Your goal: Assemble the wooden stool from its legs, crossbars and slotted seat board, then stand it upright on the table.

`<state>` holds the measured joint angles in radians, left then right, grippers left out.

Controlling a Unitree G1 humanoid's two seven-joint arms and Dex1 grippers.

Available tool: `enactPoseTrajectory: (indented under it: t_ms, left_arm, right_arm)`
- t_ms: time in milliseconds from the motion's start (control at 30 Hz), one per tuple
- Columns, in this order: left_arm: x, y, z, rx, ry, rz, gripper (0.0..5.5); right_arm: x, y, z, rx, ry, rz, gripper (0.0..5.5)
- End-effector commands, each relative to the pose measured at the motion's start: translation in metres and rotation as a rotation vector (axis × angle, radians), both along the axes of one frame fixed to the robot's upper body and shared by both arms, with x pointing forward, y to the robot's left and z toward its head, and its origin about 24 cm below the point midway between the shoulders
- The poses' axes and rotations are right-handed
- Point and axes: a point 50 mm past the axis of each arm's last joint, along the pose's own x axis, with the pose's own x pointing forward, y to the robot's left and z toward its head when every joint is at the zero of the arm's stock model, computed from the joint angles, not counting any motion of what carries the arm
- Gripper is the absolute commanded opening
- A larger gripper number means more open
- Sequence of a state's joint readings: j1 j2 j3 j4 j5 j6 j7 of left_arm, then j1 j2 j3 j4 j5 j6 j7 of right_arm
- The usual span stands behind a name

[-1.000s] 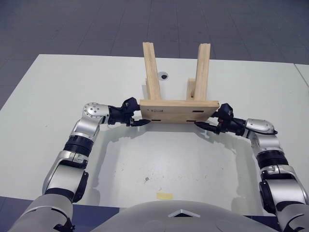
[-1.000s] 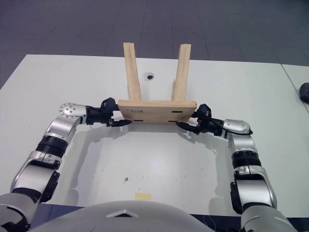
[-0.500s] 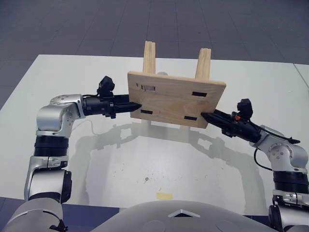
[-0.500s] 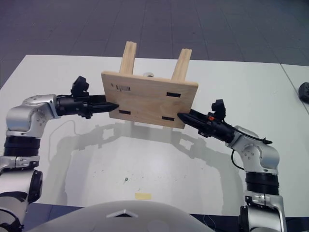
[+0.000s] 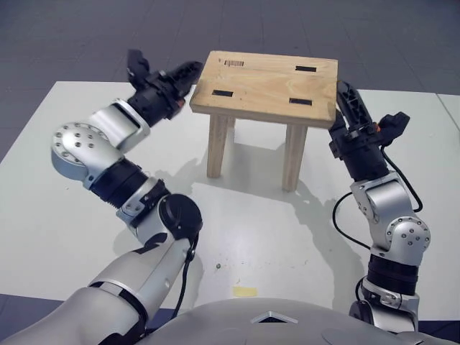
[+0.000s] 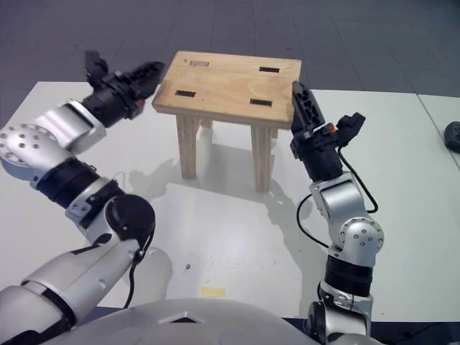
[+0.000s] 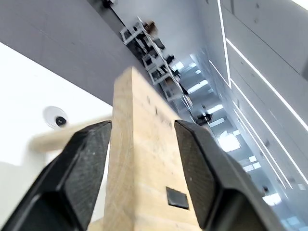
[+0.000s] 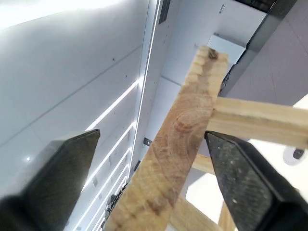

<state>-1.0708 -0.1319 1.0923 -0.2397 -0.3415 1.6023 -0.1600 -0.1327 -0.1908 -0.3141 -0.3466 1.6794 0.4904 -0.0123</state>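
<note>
The assembled wooden stool [image 5: 262,86] is upright on the white table [image 5: 65,215], slotted seat board on top and the legs [image 5: 217,147] pointing down. I cannot tell whether its feet touch the tabletop. My left gripper [image 5: 190,72] is opening at the seat's left edge; in the left wrist view the fingers [image 7: 82,173] flank the seat board [image 7: 144,159]. My right gripper [image 5: 343,97] is at the seat's right edge, opening around the board [image 8: 178,144], with a crossbar [image 8: 260,120] running off behind it.
A small round black-and-white fitting [image 7: 56,118] sits in the tabletop behind the stool. A strip of yellow tape [image 5: 244,292] lies near the table's front edge. A dark object [image 6: 453,135] rests at the far right. Open tabletop spreads in front of the stool.
The stool has swung from lying with its seat facing me to upright, seat on top. Both arms rose with it and are now letting go of the seat's ends.
</note>
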Motion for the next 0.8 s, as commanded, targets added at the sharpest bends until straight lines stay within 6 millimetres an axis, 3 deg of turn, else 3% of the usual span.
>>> enactPoseTrajectory:
  t_ms: [33, 100, 167, 233, 300, 433, 633, 700, 800]
  left_arm:
    - [-0.003, 0.015, -0.021, 0.005, 0.096, 0.146, 3.32]
    - [-0.001, 0.043, -0.026, 0.114, 0.077, 0.352, 3.71]
    - [-0.001, 0.073, -0.023, 0.385, -0.014, 0.578, 4.07]
    - [-0.003, 0.083, -0.02, 0.509, -0.094, 0.678, 4.4]
    - [-0.004, 0.077, -0.016, 0.587, -0.172, 0.705, 4.73]
    - [-0.002, 0.061, -0.021, 0.731, -0.258, 0.73, 5.36]
    - [-0.006, 0.044, -0.034, 0.82, -0.307, 0.746, 5.36]
    - [-0.011, 0.04, -0.038, 0.805, -0.289, 0.766, 5.36]
    - [-0.018, 0.043, -0.05, 0.826, -0.267, 0.786, 5.36]
  right_arm:
    - [-0.006, -0.021, -0.022, -0.078, 0.054, -0.092, 4.83]
    - [-0.011, -0.039, -0.036, -0.151, 0.094, -0.232, 5.21]
    - [-0.008, -0.065, -0.047, -0.307, 0.168, -0.538, 5.4]
    - [-0.007, -0.081, -0.054, -0.391, 0.245, -0.768, 5.4]
    - [-0.005, -0.088, -0.068, -0.493, 0.35, -0.888, 5.4]
    - [0.017, -0.059, -0.094, -0.986, 0.421, -0.776, 5.4]
    - [0.007, -0.009, -0.106, -1.113, 0.341, -0.52, 5.4]
    - [0.01, -0.016, -0.106, -1.124, 0.342, -0.489, 5.4]
    - [0.02, -0.047, -0.104, -1.18, 0.398, -0.595, 5.4]
